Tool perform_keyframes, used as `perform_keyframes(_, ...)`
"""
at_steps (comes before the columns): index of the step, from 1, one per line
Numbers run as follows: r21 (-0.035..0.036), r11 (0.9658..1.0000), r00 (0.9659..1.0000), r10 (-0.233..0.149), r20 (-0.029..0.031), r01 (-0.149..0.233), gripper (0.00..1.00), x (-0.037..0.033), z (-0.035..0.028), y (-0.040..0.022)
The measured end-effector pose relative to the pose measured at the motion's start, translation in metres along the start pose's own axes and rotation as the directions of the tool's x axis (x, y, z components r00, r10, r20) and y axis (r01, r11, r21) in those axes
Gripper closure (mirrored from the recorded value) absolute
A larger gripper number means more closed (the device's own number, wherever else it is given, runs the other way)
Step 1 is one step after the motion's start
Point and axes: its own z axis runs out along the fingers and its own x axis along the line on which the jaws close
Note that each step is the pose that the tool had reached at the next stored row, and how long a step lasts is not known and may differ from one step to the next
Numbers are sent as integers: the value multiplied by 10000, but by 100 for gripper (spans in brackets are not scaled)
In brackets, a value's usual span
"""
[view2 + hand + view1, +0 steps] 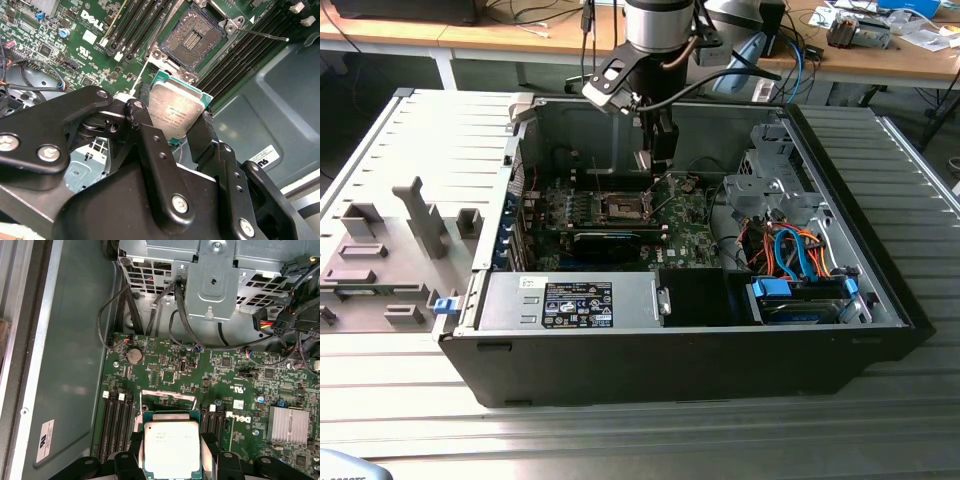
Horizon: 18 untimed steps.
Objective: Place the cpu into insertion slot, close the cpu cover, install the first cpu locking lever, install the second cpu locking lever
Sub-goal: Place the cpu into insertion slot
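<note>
The cpu, a pale silvery square chip on a green base, is gripped by its edges in my gripper. It hangs above the motherboard, a short way off the insertion slot. The slot lies uncovered, with a dark centre and a silver rim. A thin lever sticks out beside it. In the first wrist view the cpu sits between the black fingers, and a silvery frame edge that looks like the raised cpu cover stands just past it. In the exterior view my gripper hovers over the insertion slot.
The open computer case lies on a slatted metal table. Black memory slots flank the socket. A metal drive cage with cables, drives and orange and blue cables crowd the exterior view's right side.
</note>
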Motion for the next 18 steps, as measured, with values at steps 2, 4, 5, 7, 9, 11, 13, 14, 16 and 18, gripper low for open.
perform_keyframes(2,0,10000,10000,-1,0,1,46,0,3,0)
perform_keyframes(4,0,10000,10000,0,0,0,46,0,8,-1)
perform_keyframes(5,0,10000,10000,0,0,0,46,0,10,-1)
perform_keyframes(7,1,10000,10000,0,0,0,46,0,14,-1)
perform_keyframes(9,0,10000,10000,0,0,0,46,0,17,-2)
perform_keyframes(11,0,10000,10000,0,0,0,46,-1,20,-2)
perform_keyframes(13,0,10000,10000,0,0,0,46,-1,28,-2)
perform_keyframes(14,1,10000,10000,0,0,0,46,-1,29,-2)
perform_keyframes(16,1,10000,10000,0,0,0,46,-1,33,-3)
perform_keyframes(18,0,10000,10000,-1,0,1,46,-1,37,-3)
